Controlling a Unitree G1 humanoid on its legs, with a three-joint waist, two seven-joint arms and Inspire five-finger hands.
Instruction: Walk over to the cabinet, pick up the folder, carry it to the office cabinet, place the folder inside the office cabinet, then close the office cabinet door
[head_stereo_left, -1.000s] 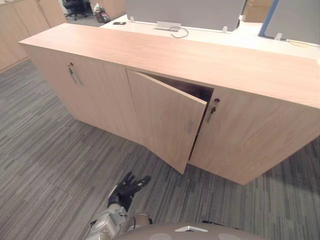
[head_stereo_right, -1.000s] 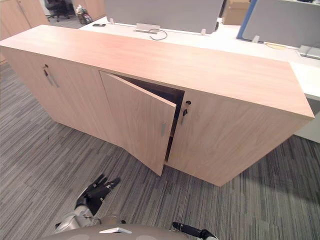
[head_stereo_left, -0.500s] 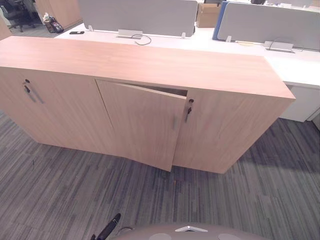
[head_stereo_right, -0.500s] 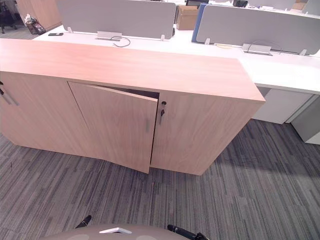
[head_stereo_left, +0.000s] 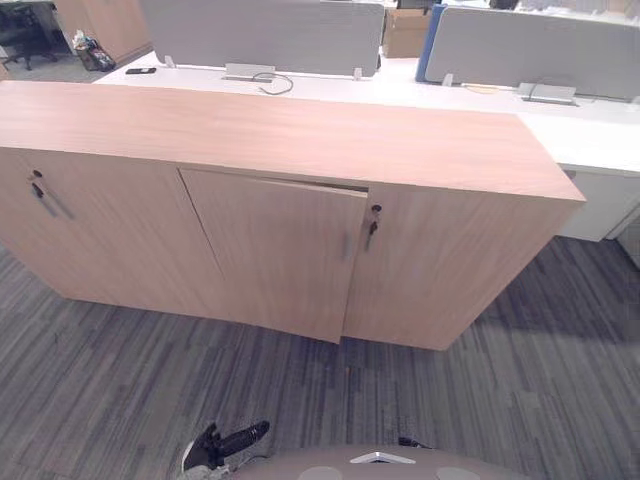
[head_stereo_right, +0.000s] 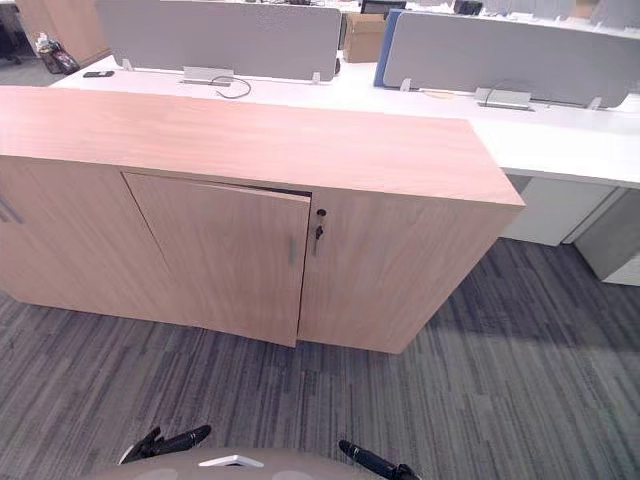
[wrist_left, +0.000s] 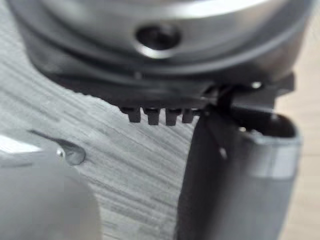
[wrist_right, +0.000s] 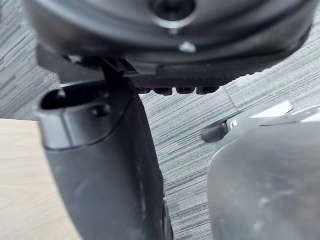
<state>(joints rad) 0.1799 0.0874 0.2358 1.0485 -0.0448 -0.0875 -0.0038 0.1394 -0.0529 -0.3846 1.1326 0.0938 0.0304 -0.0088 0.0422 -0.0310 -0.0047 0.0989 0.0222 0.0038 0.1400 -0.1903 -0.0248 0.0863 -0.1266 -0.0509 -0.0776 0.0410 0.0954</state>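
Clearly empty, the left hand (head_stereo_left: 222, 442) hangs low over the carpet (head_stereo_left: 110, 400) with its fingers straight and loose, nothing in it. Ahead of it and a little to its right, the office cabinet (head_stereo_left: 300, 130) has its middle door (head_stereo_left: 275, 250) ajar by a crack. The free edge with the slim handle (head_stereo_left: 347, 245) stands just proud of the keyed door (head_stereo_left: 450, 260) beside it. The folder, I judge, sits inside behind that panel. The door should be stiff, light and free on its hinges — a flat push near the handle edge suits it better than a grip. Nearer that edge, the right hand (head_stereo_right: 372, 461) is likewise slack — it holds nothing.
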